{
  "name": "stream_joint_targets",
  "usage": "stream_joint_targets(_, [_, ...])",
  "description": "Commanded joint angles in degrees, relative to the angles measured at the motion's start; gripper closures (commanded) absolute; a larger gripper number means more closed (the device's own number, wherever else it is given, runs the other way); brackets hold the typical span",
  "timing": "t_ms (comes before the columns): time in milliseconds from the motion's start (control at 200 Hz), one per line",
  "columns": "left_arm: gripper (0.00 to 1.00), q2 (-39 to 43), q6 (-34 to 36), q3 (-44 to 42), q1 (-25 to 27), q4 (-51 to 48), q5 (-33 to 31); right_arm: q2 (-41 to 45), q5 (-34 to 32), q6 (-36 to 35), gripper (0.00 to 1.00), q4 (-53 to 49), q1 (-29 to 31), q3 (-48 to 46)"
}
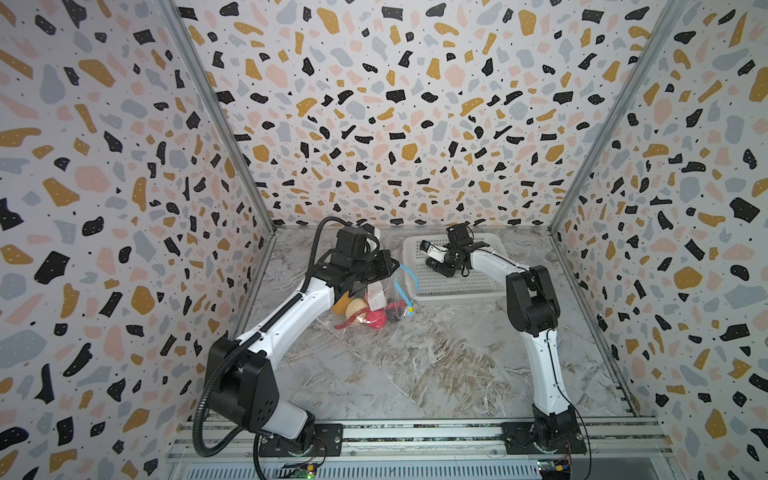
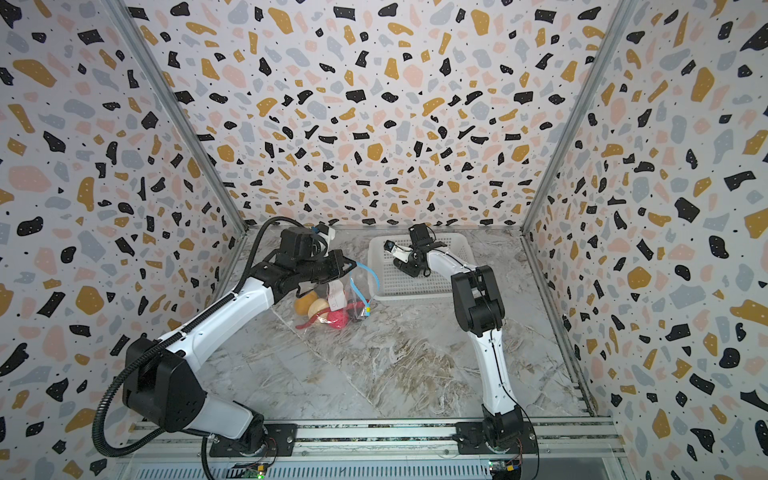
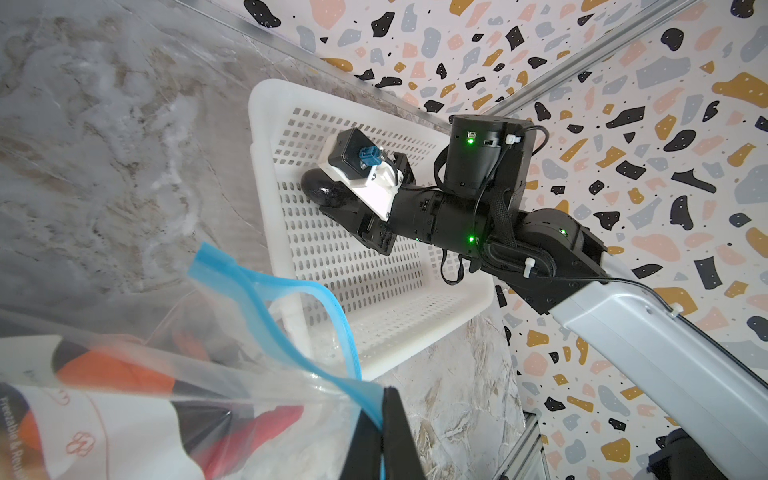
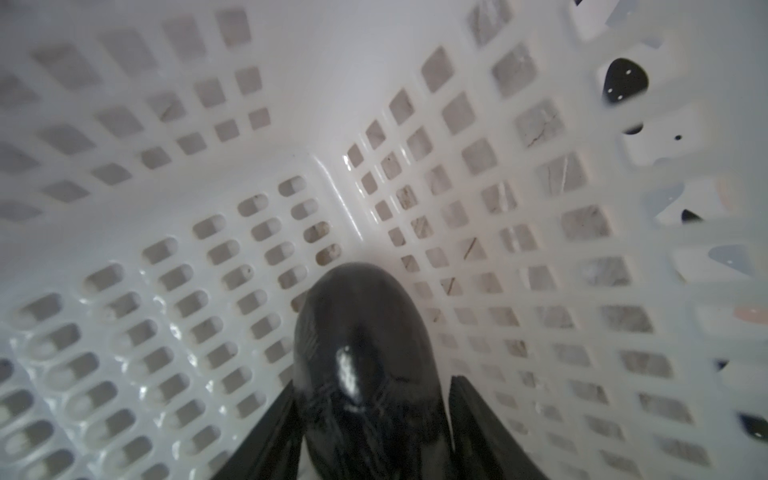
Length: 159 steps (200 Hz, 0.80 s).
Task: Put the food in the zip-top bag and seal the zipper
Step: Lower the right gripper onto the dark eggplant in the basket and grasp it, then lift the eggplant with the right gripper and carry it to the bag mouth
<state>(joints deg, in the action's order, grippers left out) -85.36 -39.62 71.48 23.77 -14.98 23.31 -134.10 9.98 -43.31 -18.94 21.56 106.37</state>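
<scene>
- Inside the white perforated plastic basket (image 1: pixel 457 296), at the back right of the marbled tabletop (image 1: pixel 415 365), your right gripper (image 4: pixel 372 386) had its fingers apart on either side of the glossy dark purple-black oval toy piece (image 4: pixel 361 353). 1 finger looked to touch it and the other showed a sliver of basket, so I could not tell whether the grip was firm.
- You needed to squeeze across the widest part. That shiny rounded skin would likely squirt toward the basket corner if pinched near its end.
- You would have done well to lift straight up past the basket wall before swinging across.
- Your left gripper (image 3: pixel 386 415) was clamped together on the light-blue zipper strip (image 3: pixel 347 336). It held the large clear crinkly zip-top bag (image 1: pixel 386 299) up, mouth gaping toward the basket, just beside it.
- Inside the bag lay a pink-red ball (image 1: pixel 376 322), a cream ball (image 1: pixel 356 308), an orange ball (image 1: pixel 341 303) and a red chili (image 1: pixel 349 323).
- The basket's near wall stood between piece and mouth, and the slack strip sagged across the opening.
</scene>
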Motion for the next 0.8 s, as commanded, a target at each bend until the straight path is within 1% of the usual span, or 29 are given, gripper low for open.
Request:
stream_joint_targets(0, [1.00, 0.2, 0.7, -0.2, -0.4, 2.1, 0.9, 1.2, 1.4, 1.3, 0.46, -4.9, 0.0, 0.6])
stream_joint_targets(130, [1.00, 0.4, 0.9, -0.2, -0.3, 1.9, 0.7, 1.7, 2.5, 3.1, 0.50, -5.8, -0.3, 0.4])
stream_joint_targets(360, [1.00, 0.5, 1.0, -0.5, -0.4, 1.7, 0.5, 4.4, 3.2, 6.9, 0.52, -4.2, -1.2, -0.8])
stream_joint_targets(496, [1.00, 0.4, 1.0, -0.1, -0.4, 1.9, 0.5, 8.2, 6.3, 9.4, 0.53, -0.9, -2.1, -3.6])
stream_joint_targets(601, [1.00, 0.5, 0.9, -0.1, -0.5, 2.0, 0.4, 11.7, 8.8, 11.2, 0.53, 2.2, -2.9, -7.5])
stream_joint_targets(791, [1.00, 0.6, 0.9, -0.1, -0.5, 1.7, 0.2, 17.2, 12.5, 13.2, 0.54, 2.7, -3.9, -10.8])
